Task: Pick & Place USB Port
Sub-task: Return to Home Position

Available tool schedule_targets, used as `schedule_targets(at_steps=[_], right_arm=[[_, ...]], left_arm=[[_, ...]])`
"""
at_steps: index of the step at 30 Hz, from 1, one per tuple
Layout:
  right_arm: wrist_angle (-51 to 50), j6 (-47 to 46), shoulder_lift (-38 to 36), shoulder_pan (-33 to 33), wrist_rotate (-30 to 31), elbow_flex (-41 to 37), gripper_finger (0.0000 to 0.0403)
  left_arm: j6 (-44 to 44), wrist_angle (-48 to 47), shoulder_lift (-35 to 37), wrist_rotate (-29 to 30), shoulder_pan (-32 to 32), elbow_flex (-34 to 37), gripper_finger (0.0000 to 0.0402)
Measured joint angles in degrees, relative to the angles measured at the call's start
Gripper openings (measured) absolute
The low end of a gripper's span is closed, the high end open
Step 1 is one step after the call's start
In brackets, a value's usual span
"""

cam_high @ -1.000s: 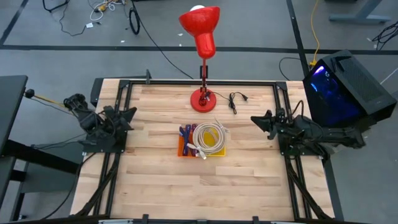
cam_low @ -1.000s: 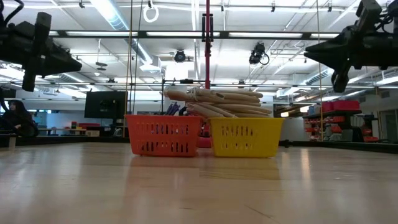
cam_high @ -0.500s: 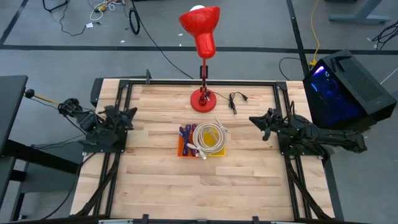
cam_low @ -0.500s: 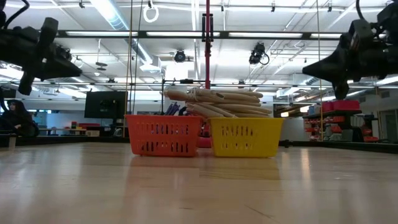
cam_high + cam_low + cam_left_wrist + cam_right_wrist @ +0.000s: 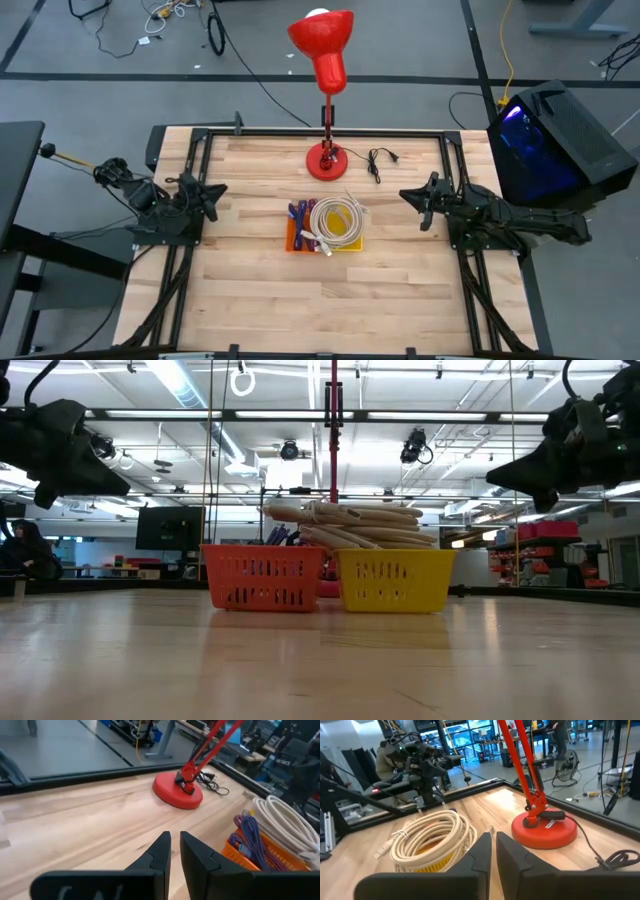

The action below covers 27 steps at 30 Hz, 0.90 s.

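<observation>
An orange basket (image 5: 298,233) and a yellow basket (image 5: 345,240) stand side by side at the table's middle. Purple cables (image 5: 250,837) lie in the orange one; a coil of white cable (image 5: 338,220) rests on top of both, mostly over the yellow one (image 5: 427,837). My left gripper (image 5: 210,190) hovers above the table's left part, shut, empty (image 5: 172,845). My right gripper (image 5: 412,195) hovers above the right part, shut, empty (image 5: 492,842). Both sit well above the baskets (image 5: 325,575) in the low view.
A red desk lamp stands on its round base (image 5: 326,160) at the far middle, its black cord and plug (image 5: 380,160) to the right of the base. A black frame (image 5: 320,132) edges the table. Bare wood lies near the baskets' front.
Both arms have moved slightly down toward the table. The baskets and cables have stayed put.
</observation>
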<state>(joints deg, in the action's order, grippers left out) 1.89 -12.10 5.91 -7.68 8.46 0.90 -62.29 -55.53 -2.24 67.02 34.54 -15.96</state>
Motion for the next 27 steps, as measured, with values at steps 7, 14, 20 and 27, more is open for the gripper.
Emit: schedule_targets(at_steps=[7, 14, 20, 27], right_arm=[[0.0, -2.4, 0.0, 0.0, 0.0, 0.0, 0.0031], [0.0, -2.4, 0.0, 0.0, 0.0, 0.0, 0.0031], [0.0, -2.4, 0.0, 0.0, 0.0, 0.0, 0.0031], [0.1, -2.4, 0.0, 0.0, 0.0, 0.0, 0.0031]], left_arm=[[0.0, 1.0, 0.0, -4.6, 0.0, 0.0, 0.0044], [0.0, 1.3, 0.0, -10.2, 0.0, 0.0, 0.0044], [0.0, 5.4, 1.3, -14.8, -2.9, 2.4, 0.0044], [1.0, 8.8, 1.6, -26.8, -15.5, 3.3, 0.0044]])
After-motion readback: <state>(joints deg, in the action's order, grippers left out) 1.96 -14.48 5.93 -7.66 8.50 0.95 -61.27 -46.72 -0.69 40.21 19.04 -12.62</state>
